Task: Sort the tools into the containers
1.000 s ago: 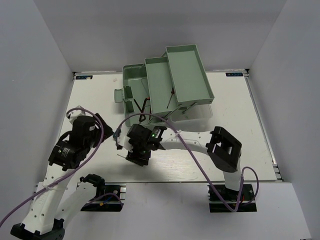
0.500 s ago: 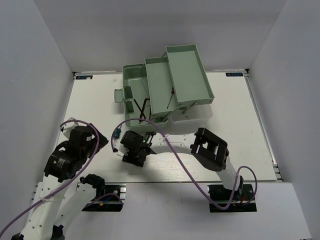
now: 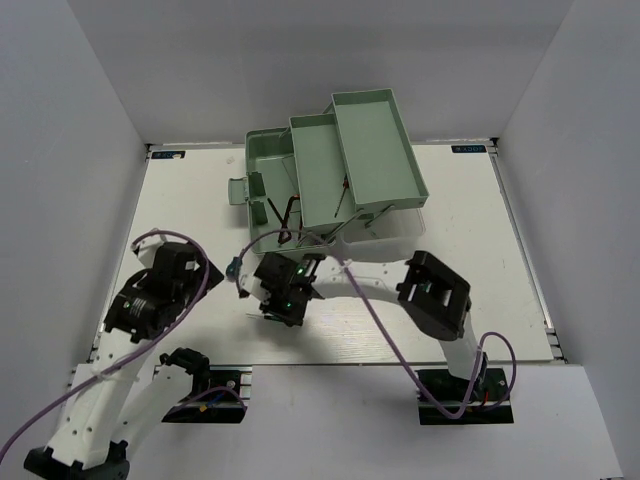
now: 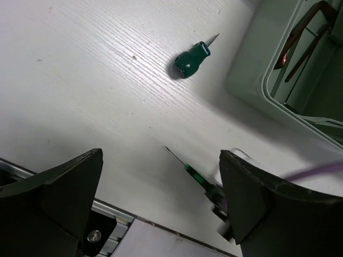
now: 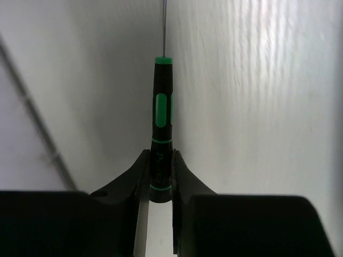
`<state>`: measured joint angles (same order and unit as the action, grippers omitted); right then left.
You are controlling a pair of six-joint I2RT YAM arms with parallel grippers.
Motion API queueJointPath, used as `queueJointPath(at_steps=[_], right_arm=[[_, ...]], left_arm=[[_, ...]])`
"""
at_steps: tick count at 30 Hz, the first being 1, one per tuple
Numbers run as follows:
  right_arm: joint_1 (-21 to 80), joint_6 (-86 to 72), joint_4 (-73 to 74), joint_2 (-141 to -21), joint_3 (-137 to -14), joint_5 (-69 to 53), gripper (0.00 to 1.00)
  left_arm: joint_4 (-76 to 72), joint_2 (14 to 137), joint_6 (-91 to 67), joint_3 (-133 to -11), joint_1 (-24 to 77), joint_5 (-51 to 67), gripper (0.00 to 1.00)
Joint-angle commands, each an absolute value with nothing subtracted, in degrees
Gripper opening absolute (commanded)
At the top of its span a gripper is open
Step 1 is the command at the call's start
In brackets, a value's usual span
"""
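The left gripper (image 4: 161, 155) hangs over the white table (image 4: 80, 80) with its two dark fingers (image 4: 59, 187) spread wide and nothing between them. Ahead of it, beyond the gap and a little to its right, a stubby green screwdriver (image 4: 192, 59) lies flat on the table. Its short metal tip points away toward the toolbox (image 4: 249, 69), and it is well apart from both fingers. Nearer, just ahead of the right finger, is the slim screwdriver (image 4: 195, 174) that the other arm carries. A blurred purple cable (image 4: 316, 170) crosses just above that finger.

The right gripper (image 5: 159, 179) is pinching the slim screwdriver by the rear end of its handle, one finger pressed to each side. The handle is black with green bands and a green oval inlay, and it runs straight out ahead of the fingertips. The thin bare shaft goes on from it in the same line, over the table; whether its tip touches the table I cannot tell.

In the top view the stubby green screwdriver lies just to the left of this gripper. The pale green toolbox stands beyond it with its tiers folded out, near but apart. Reddish-brown hex keys (image 4: 300, 29) lie inside the toolbox, below its rim.
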<state>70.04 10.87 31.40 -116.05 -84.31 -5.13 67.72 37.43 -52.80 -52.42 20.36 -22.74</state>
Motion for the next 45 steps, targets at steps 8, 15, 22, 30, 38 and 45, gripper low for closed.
queueJointPath(at_steps=[8,15,22,30,38,45], right_arm=[[55.0,14.8,52.2,-95.0,-101.4,-23.4,0.00],[49.1,9.9,45.6,-95.7,-109.1,-5.2,0.00],[43.5,4.3,42.6,-111.7,-121.4,9.4,0.00],[39.1,3.2,46.0,-121.7,-129.7,8.2,0.45],[35.6,0.5,45.0,-111.4,-121.0,-6.1,0.68],[31.5,-1.6,45.1,-102.9,-112.7,-11.7,0.69]], left_arm=[[51.4,49.8,-46.4,-49.3,19.9,-22.2,0.99],[42.7,54.7,-34.3,-47.2,18.1,-21.2,0.99],[29.1,59.8,-15.5,-43.5,16.4,-9.9,0.99],[25.8,72.2,-10.0,-48.2,15.2,-9.2,0.99],[24.7,81.5,-9.0,-49.7,13.5,-9.8,0.99],[21.9,84.9,-9.0,-47.6,13.0,-6.7,0.87]])
